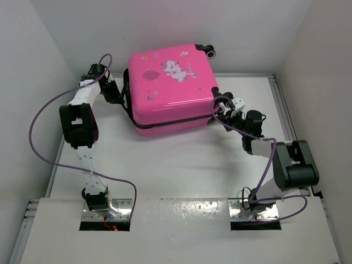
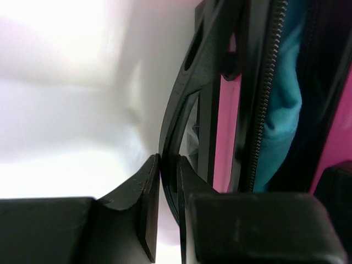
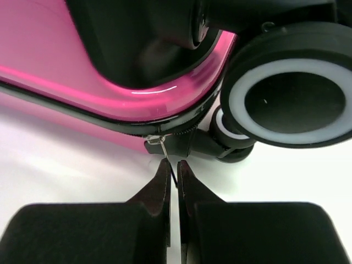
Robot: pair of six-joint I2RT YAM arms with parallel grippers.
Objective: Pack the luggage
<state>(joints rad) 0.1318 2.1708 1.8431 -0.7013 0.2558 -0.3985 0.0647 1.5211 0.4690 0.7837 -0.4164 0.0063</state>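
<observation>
- R claw point(image 3: 172, 164): tips pressed tight together, nipping the thin metal zip pull point(image 3: 158, 141) at the seam of the suitcase point(image 3: 38, 60). Held by the very tips, prob. so it can drag the slider along the seam w/o the fingers rubbing the shell.
- L claw point(image 2: 166, 160): nearly together, pinched on the thin edge of the black side handle point(image 2: 184, 93). Reads as a bracing hold, i.e. it stops the case sliding when the other arm tugs.
- Suitcase lies flat, cartoon-print side up, toward the back of the table point(image 1: 181, 165), between the two arms. L claw is at its left side, R claw at its right near corner.
- Zip point(image 2: 264, 82) beside the L claw looks parted, and teal cloth point(image 2: 283, 104) shows in the gap. So there's stuff inside already; my guess is the step in hand is zipping shut.
- In the way: wheels point(image 3: 291, 99) sit just beside the R claw, so the path round that corner is tight and the wheel housing could catch the fingers.
- Teal cloth bulging at the seam could jam the slider when it gets there.
- Purple cables point(image 1: 31, 127) loop off both arms, the R one across the case's right near corner. White walls point(image 1: 49, 44) close in on left, back and right, so there's little room to swing wide.
</observation>
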